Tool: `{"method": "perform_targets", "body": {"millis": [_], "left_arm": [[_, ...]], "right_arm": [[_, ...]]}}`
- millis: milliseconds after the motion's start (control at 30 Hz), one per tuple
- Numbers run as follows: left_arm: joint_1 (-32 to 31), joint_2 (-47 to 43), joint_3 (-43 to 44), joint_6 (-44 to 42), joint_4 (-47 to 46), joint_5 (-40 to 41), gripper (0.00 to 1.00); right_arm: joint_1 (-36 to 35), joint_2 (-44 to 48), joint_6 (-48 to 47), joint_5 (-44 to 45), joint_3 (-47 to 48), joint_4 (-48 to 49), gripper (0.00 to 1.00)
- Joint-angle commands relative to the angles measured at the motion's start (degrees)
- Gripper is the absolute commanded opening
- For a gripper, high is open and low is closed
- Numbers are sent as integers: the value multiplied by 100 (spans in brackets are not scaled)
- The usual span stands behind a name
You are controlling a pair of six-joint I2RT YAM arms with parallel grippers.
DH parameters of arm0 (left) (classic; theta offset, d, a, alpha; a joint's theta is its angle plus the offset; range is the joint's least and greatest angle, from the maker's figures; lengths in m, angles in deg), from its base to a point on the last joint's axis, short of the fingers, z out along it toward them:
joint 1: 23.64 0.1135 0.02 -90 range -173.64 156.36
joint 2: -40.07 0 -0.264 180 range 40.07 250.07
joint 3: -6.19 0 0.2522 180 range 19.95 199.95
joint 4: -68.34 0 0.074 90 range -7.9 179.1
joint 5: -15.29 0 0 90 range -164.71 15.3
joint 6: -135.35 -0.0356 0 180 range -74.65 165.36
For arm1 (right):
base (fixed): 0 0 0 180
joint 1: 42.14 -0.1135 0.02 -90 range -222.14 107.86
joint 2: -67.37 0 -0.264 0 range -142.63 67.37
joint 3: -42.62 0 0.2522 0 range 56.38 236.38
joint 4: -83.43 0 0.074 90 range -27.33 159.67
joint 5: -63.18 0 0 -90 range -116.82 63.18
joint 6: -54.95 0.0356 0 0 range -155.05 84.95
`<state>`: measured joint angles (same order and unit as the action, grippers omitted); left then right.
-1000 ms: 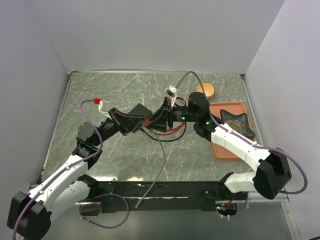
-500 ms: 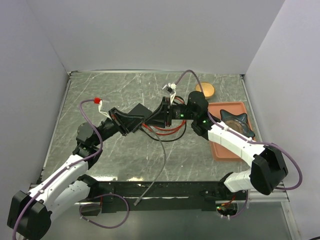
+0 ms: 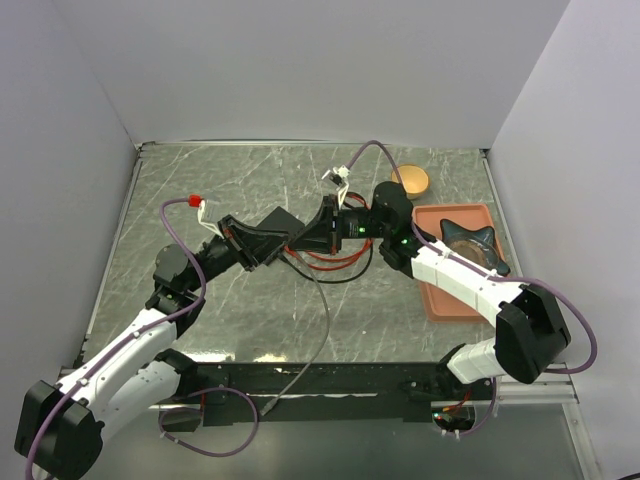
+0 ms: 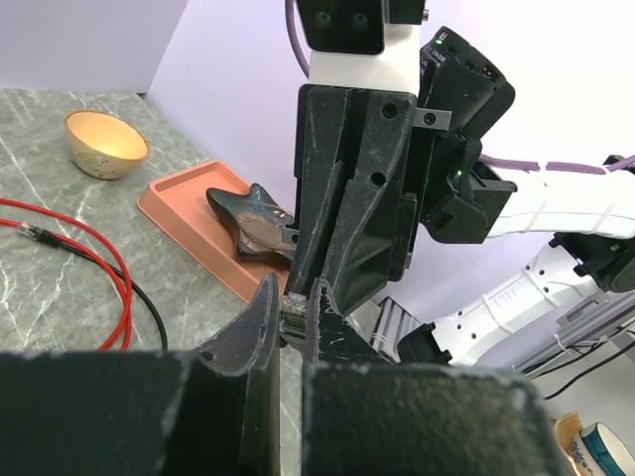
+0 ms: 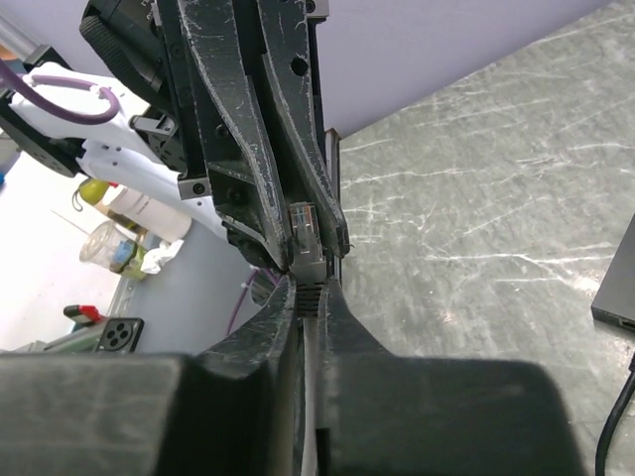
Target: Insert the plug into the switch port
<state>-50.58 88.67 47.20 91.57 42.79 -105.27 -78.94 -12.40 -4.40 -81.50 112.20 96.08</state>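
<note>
The plug [image 5: 306, 241] is a small clear connector with a ribbed grey boot, held in mid-air between both arms. My left gripper [image 3: 291, 243] is shut on its front end, where metal contacts show on the plug [image 4: 294, 320] between the left gripper [image 4: 295, 297] tips. My right gripper [image 5: 310, 290] is shut on the boot, facing the left one tip to tip. In the top view the right gripper [image 3: 308, 243] meets the left above the table's middle. A flat black box [image 3: 281, 221], the switch, lies just behind; its edge [image 5: 617, 288] shows, but the switch port is hidden.
The plug's grey cable [image 3: 322, 330] trails to the near edge. Red and black wires [image 3: 335, 266] loop under the grippers. An orange tray [image 3: 452, 298] with a dark star-shaped thing [image 3: 476, 241] sits at the right, with a small bowl [image 3: 411, 179] behind it.
My right gripper has moved slightly left toward the left gripper and gone from open to shut on the plug's boot. The left arm has stayed still.
</note>
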Motion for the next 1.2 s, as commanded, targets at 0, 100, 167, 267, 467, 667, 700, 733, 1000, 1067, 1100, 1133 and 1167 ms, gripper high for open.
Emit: {"method": "perform_targets", "body": {"millis": [0, 100, 167, 267, 467, 667, 700, 733, 1000, 1067, 1100, 1133, 1167], "left_arm": [[-22, 27, 211, -69, -253, -107, 1], [-22, 9, 220, -104, -174, -64, 1], [-22, -17, 220, -122, -139, -37, 1], [-22, -17, 220, -113, -147, -28, 1], [-22, -26, 246, -139, -60, -28, 1], [-31, -96, 237, -122, -50, -2, 1], [-31, -96, 229, -113, -50, -2, 1], [-31, -96, 229, -113, -68, -11, 1], [-31, -87, 229, -86, -103, -19, 1], [-31, -96, 229, -95, -103, -11, 1], [-31, -96, 220, -87, -103, -11, 1], [-31, -88, 229, -95, -103, -28, 1], [-31, -96, 229, -87, -103, -20, 1]], "right_arm": [[23, -21, 99, -35, 97, 382, 0], [15, 40, 81, 9, 62, 373, 0], [23, 58, 81, -8, 70, 373, 0], [15, -12, 221, -122, 114, 452, 10], [23, -48, 310, -245, 61, 628, 36], [23, -47, 318, -298, 44, 637, 22], [23, -48, 327, -333, 53, 646, 22], [15, -74, 336, -342, 53, 663, 22], [23, -153, 406, -509, 53, 769, 30], [23, -153, 415, -527, 44, 786, 33], [23, -153, 415, -518, 44, 795, 33], [15, -153, 424, -544, 35, 804, 37], [15, -153, 433, -562, 35, 813, 37]]}}
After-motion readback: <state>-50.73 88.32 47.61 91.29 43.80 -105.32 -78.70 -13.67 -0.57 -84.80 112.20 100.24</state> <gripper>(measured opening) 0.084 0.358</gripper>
